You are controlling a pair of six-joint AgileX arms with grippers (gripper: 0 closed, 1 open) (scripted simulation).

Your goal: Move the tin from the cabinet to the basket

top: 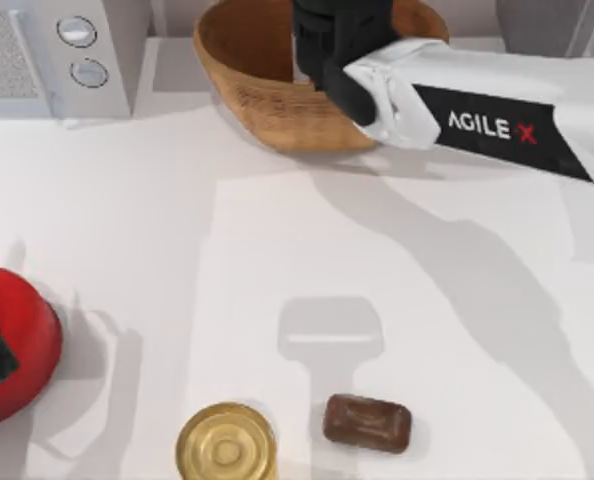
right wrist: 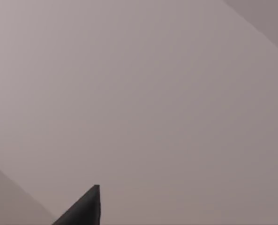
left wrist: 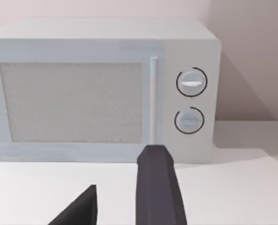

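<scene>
Overhead, white table (top: 177, 250); basket (top: 247, 90) at rear; right arm (top: 497, 125) above.

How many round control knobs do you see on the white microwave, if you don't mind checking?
2: the upper knob and the lower knob sit stacked right of the microwave door handle; none seem hidden.
</scene>
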